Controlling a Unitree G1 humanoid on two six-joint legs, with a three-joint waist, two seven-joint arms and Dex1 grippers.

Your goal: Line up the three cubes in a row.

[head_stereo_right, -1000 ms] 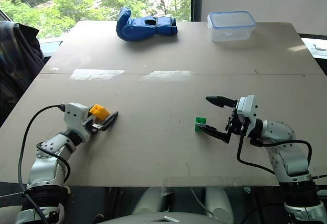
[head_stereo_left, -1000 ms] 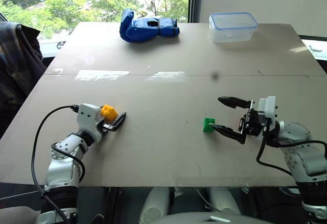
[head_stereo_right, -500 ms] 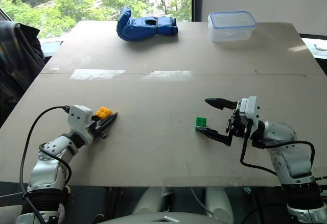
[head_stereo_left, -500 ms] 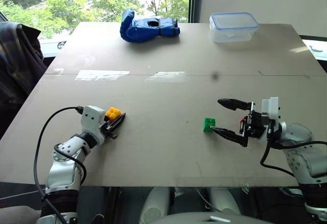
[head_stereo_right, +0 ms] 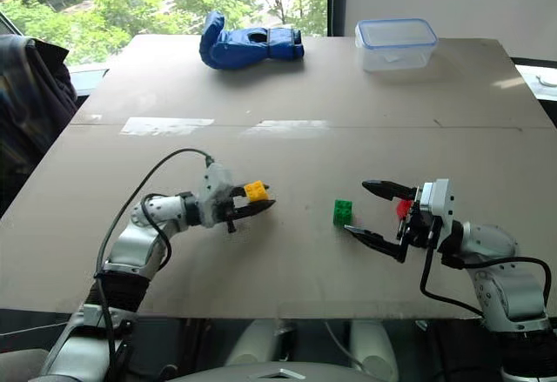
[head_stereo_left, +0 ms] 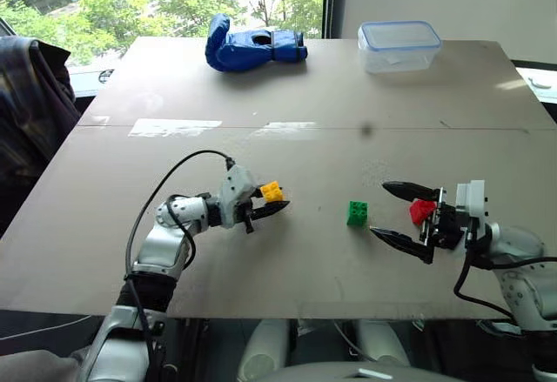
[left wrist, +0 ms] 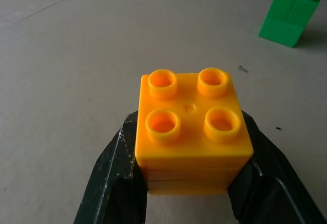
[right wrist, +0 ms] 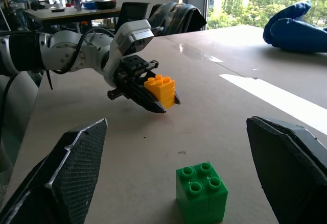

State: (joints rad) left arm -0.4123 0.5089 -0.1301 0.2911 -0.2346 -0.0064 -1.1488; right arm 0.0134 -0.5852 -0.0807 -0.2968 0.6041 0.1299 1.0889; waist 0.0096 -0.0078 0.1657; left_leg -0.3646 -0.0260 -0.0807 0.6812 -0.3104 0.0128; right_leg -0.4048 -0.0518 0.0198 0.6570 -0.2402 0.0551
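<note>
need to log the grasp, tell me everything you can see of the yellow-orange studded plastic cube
The yellow-orange studded plastic cube is a glossy building block with four hollow round studs on top in a two-by-two square and a faint seam low on its side. It sits upright, studs up, clamped on two opposite sides by the black fingers of the left gripper, which is shut on it. In the right wrist view it appears raised off the grey tabletop, apart from the green studded cube.
</note>
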